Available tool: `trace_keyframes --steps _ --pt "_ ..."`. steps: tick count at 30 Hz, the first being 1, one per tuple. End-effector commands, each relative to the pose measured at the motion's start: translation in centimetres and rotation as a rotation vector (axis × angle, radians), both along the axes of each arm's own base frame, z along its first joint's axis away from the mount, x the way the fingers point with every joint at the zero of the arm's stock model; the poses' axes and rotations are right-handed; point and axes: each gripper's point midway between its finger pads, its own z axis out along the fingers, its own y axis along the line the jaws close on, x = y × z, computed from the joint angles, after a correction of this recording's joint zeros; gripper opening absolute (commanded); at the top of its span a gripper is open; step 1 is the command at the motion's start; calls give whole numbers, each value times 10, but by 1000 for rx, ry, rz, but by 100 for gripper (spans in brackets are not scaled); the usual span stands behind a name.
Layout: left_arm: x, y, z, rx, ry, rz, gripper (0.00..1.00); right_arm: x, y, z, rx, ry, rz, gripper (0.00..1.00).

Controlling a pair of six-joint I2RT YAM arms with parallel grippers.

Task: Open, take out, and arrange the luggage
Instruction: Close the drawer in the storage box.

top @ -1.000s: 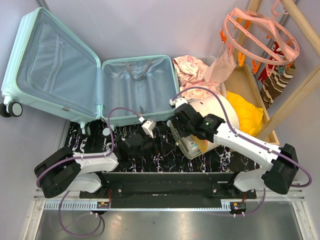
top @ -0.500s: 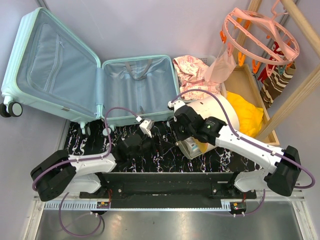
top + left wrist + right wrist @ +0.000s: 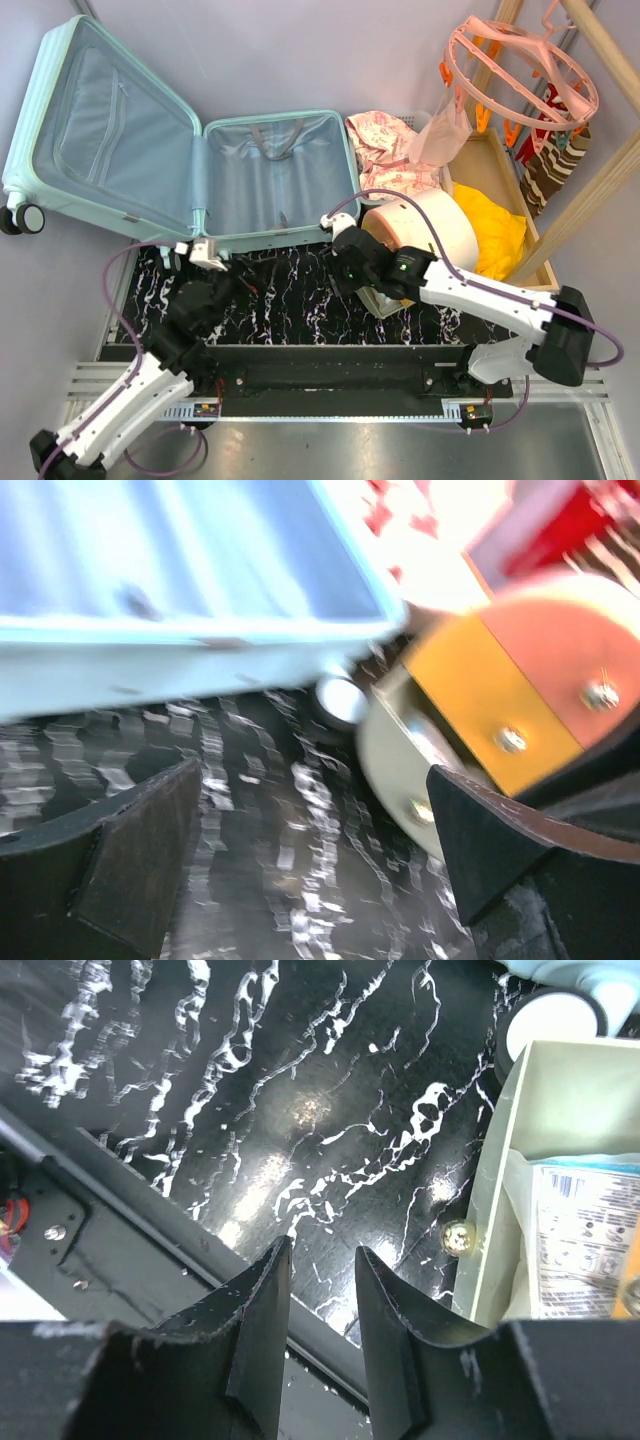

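Observation:
The luggage [image 3: 275,175], a pale mint-blue hard-shell suitcase, lies open at the back left; its lid [image 3: 100,130] leans up to the left, and the grey-blue lining shows nothing inside. My left gripper [image 3: 222,283] is open and empty over the black marbled table, just in front of the suitcase's near edge. In the blurred left wrist view [image 3: 312,810] that edge [image 3: 200,640] and a wheel [image 3: 340,700] show. My right gripper [image 3: 345,280] hovers well above the table in front of the suitcase's right end; its jaws [image 3: 322,1260] stand a narrow gap apart with nothing between.
A cream cylinder with an orange end [image 3: 430,225] lies right of the suitcase. A small cream box holding a packet [image 3: 385,292] sits beside my right gripper. Behind are pink cloth [image 3: 385,145], a yellow bundle [image 3: 492,235], a wooden tray [image 3: 500,160] and a pink hanger rack [image 3: 520,70].
My left arm has pulled back from the table's middle to the left, by the suitcase's near edge. My right gripper has shifted a little left and nearer, uncovering more of the cylinder.

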Motion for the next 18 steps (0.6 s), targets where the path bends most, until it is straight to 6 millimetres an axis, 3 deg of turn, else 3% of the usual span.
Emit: trace_keyframes --steps 1,6,10,18 --pt "-1 50 -4 179 63 119 99 7 20 -21 -35 2 -24 41" --pt "6 31 -2 169 112 31 99 16 24 -51 -131 -6 -51 41" --pt "13 22 19 151 79 -2 99 33 14 -64 -220 -63 -111 42" --pt "15 25 29 182 66 -8 99 52 4 -101 -381 -86 -152 43"
